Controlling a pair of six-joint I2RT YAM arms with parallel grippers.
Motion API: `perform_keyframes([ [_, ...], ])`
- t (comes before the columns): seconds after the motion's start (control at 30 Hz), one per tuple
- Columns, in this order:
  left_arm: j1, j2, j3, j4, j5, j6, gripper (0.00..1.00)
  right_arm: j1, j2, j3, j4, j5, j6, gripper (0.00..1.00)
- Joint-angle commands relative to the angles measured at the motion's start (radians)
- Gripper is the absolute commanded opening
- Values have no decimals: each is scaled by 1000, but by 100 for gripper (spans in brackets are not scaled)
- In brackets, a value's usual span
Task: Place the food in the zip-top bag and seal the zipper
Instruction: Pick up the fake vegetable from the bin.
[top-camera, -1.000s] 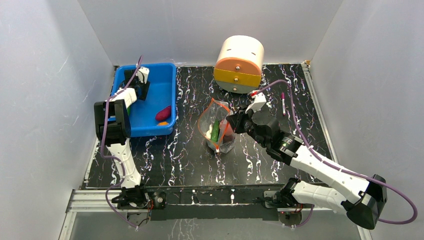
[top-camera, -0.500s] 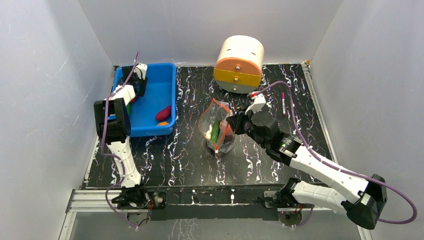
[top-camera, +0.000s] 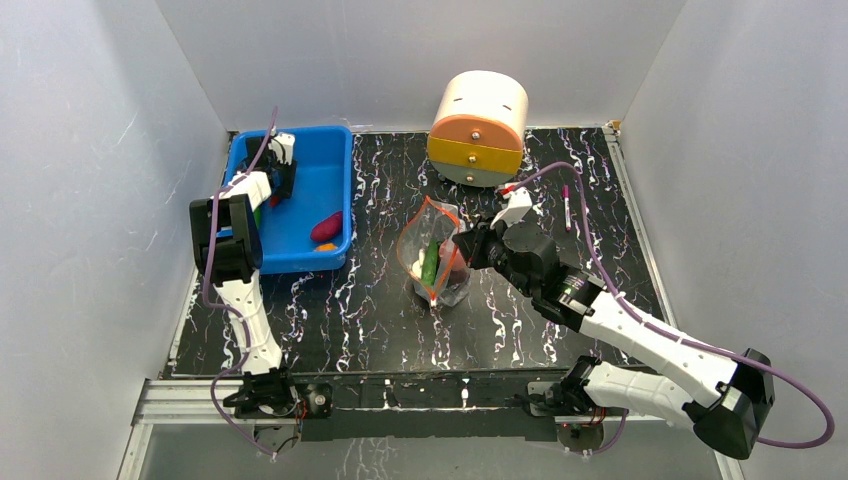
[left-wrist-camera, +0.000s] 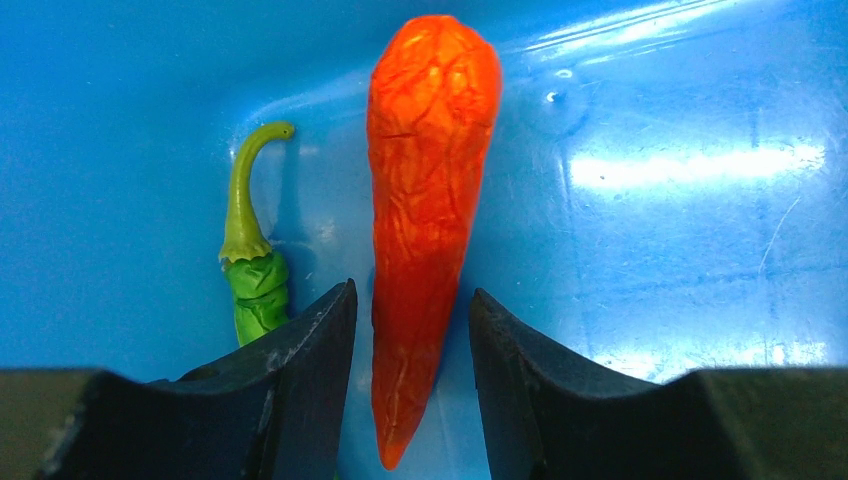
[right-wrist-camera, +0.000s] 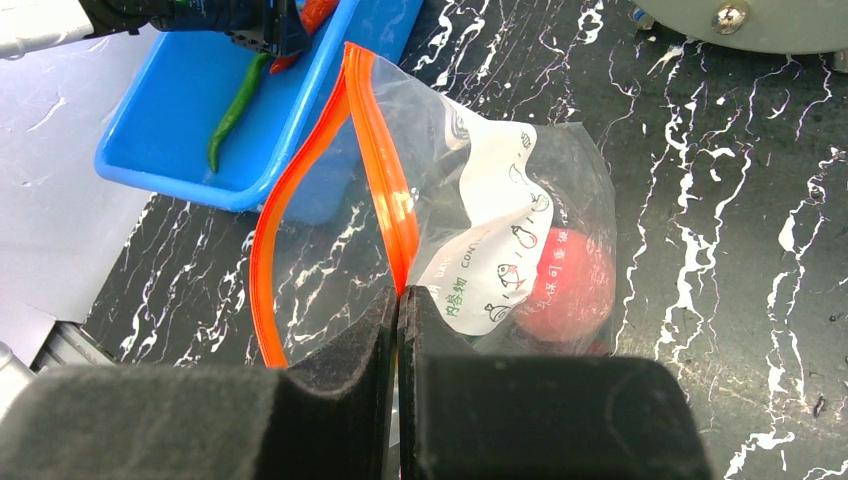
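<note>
The red chili (left-wrist-camera: 430, 200) lies on the floor of the blue bin, with a long green pepper (left-wrist-camera: 255, 280) just left of it. My left gripper (left-wrist-camera: 410, 320) is open, one jaw on each side of the chili's tip. The clear zip-top bag (top-camera: 432, 255) stands in mid-table with its mouth open. My right gripper (right-wrist-camera: 398, 300) is shut on the orange-red zipper (right-wrist-camera: 375, 170) strip. Inside the bag are the pink-red round fruit (right-wrist-camera: 570, 285) and a green piece (top-camera: 430, 262). The dark purple piece (top-camera: 327, 226) and the small orange piece (top-camera: 326, 247) lie in the bin.
The blue bin (top-camera: 290, 268) stands at the back left against the wall. A cream and orange round drawer unit (top-camera: 480, 125) stands at the back centre. A pink pen (top-camera: 566, 205) lies right of the right arm's wrist.
My left gripper has shifted a little toward the bin's far left corner and settled over the red chili. The right gripper and the bag have not moved.
</note>
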Motion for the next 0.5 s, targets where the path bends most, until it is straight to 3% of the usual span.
perform_keyframes([
  [0.0, 10, -2, 38, -24, 30, -24, 42, -2, -33, -8, 72, 15, -1, 0],
  [0.33, 9, -95, -17, -52, 61, -76, 14, -2, -65, -26, 71, 12, 2, 0],
  [0.47, 8, -146, -47, -70, 79, -115, 10, -2, -78, -32, 68, -2, 17, 0],
])
